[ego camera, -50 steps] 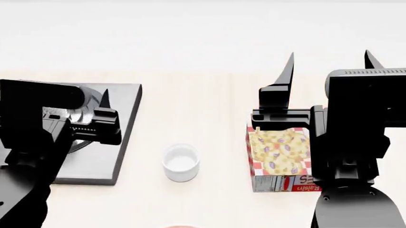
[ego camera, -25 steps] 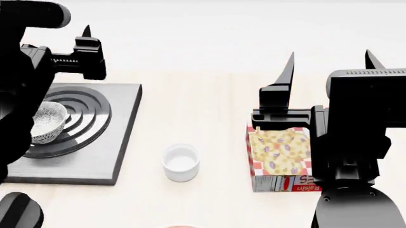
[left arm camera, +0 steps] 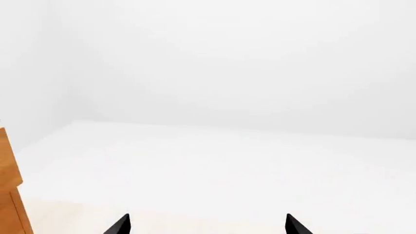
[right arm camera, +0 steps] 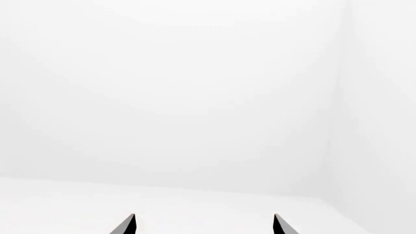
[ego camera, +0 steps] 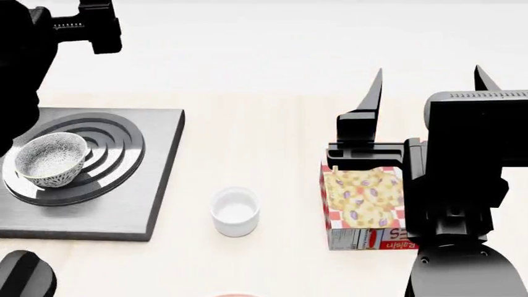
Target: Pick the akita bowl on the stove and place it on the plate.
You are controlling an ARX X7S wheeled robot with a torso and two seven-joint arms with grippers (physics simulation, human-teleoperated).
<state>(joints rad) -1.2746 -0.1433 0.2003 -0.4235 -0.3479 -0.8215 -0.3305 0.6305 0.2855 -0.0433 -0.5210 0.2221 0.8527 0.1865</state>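
Note:
The akita bowl (ego camera: 51, 159), white with grey-black speckles, stands mouth up on the left part of the black burner rings of the stove (ego camera: 132, 210). My left arm (ego camera: 33, 55) is raised high above the stove's far left corner, well clear of the bowl. Its fingertips are cut off in the head view. The left gripper (left arm camera: 206, 226) is open and empty, facing a blank white wall. My right gripper (ego camera: 429, 69) is held up at the right, and in the right wrist view it (right arm camera: 203, 225) is also open and empty. Only a thin reddish sliver of the plate (ego camera: 235, 295) shows at the bottom edge.
A small plain white cup (ego camera: 235, 212) stands between the stove and a red-checked cereal box (ego camera: 367, 207), which lies under my right arm. A round black shape (ego camera: 21, 275) sits at the bottom left corner. An orange-brown wooden edge (left arm camera: 7, 185) shows in the left wrist view.
My left arm rose up and away from the stove, uncovering the bowl. The bowl stands as it did before. The right arm has not moved.

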